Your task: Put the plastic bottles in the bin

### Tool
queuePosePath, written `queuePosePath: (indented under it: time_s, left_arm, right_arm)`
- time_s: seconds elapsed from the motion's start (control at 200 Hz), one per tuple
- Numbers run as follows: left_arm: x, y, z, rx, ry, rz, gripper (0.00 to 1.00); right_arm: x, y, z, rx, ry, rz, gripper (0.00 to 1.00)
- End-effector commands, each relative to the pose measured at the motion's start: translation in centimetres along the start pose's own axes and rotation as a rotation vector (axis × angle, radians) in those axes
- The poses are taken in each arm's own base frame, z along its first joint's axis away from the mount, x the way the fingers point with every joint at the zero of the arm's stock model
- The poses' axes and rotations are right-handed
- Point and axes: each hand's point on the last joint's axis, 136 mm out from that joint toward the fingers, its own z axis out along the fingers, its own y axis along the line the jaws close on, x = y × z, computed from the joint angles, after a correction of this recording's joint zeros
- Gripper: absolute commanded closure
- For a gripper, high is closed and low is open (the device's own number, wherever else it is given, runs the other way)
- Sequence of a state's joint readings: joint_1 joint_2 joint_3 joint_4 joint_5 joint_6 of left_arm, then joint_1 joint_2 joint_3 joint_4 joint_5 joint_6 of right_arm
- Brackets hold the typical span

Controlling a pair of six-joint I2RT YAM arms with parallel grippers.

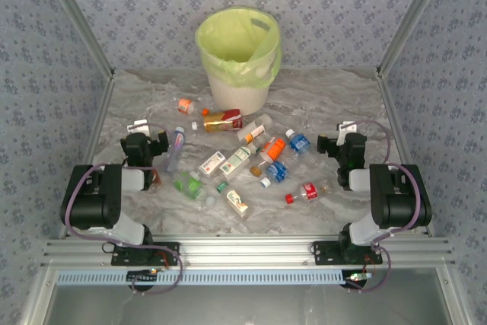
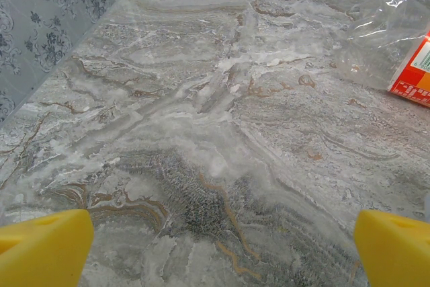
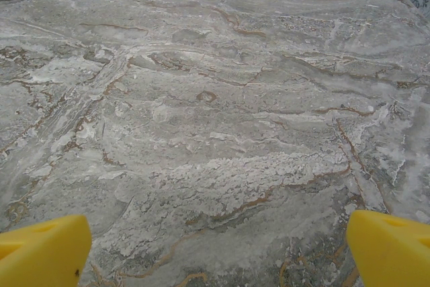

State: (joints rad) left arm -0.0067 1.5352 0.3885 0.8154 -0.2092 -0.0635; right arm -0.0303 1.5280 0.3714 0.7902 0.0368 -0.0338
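Both arms folded, elbows back over their bases. Left gripper (image 2: pixel 222 250) fingers spread wide, aimed forward and down. Right gripper (image 3: pixel 216 250) likewise.

Both in shot: left arm (image 1: pixel 103 197), right arm (image 1: pixel 392 197), chunky black joint housings, white link segments. Purple-grey cables (image 1: pixel 70 215) looping round each shoulder. Black base plates (image 1: pixel 146 253) underneath. On left tool (image 2: pixel 222 250) and right tool (image 3: pixel 218 250), bright yellow fingertips (image 2: pixel 44 250), blunt, matte.
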Motion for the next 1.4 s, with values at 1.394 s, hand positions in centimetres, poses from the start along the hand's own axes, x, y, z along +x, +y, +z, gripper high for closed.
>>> queuePosePath:
  time_s: [1.394]
  left_arm:
    - [-7.9, -4.4, -6.8, 0.153, 0.097, -0.524, 0.01]
  right_arm:
    - [0.7, 10.1, -3.6, -0.175, 0.746, -0.03, 0.0]
